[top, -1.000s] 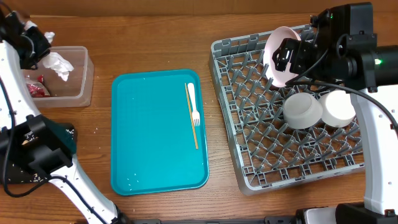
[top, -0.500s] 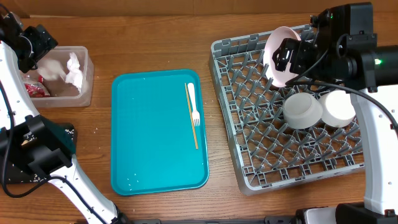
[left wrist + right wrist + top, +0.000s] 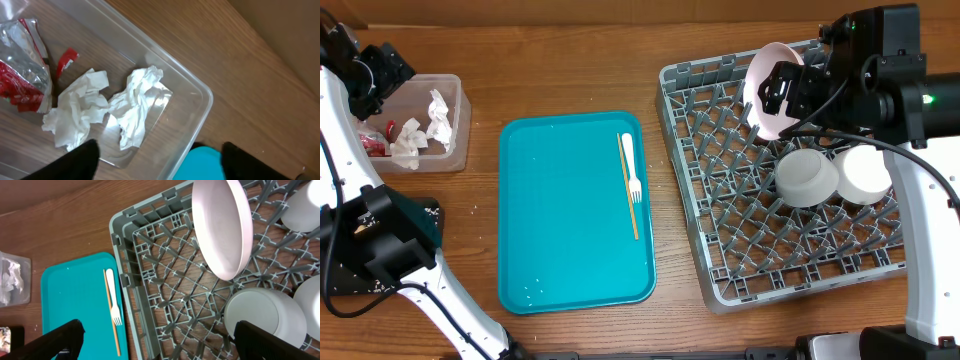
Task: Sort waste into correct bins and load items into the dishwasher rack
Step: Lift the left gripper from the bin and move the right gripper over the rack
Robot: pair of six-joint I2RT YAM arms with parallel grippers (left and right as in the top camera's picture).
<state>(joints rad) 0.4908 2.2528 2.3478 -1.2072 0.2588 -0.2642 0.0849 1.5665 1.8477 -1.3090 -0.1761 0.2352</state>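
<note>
The clear tub [image 3: 458, 130] at the far left holds two crumpled white napkins [image 3: 440, 115] and the silver-and-red foil wrapper [image 3: 377, 138]. My left gripper [image 3: 382, 72] hangs open and empty just above the tub's far edge. In the left wrist view the napkins [image 3: 135, 107] and the wrapper [image 3: 22, 60] lie loose below the left gripper [image 3: 160, 165]. The grey rack [image 3: 718, 288] holds the upright plate [image 3: 770, 85] and three white bowls [image 3: 807, 177]. My right gripper [image 3: 785, 92] hovers open by the plate [image 3: 222, 227]. The white fork [image 3: 631, 165] lies on the teal tray.
The teal tray [image 3: 570, 220] sits mid-table with a thin wooden stick [image 3: 631, 205] beside the fork. A black tray [image 3: 340, 283] lies at the near left, mostly under my left arm's base. Crumbs dot the wood near it.
My left gripper opened and let go of a napkin, which fell into the clear tub and came to rest beside the other. The right arm has not moved.
</note>
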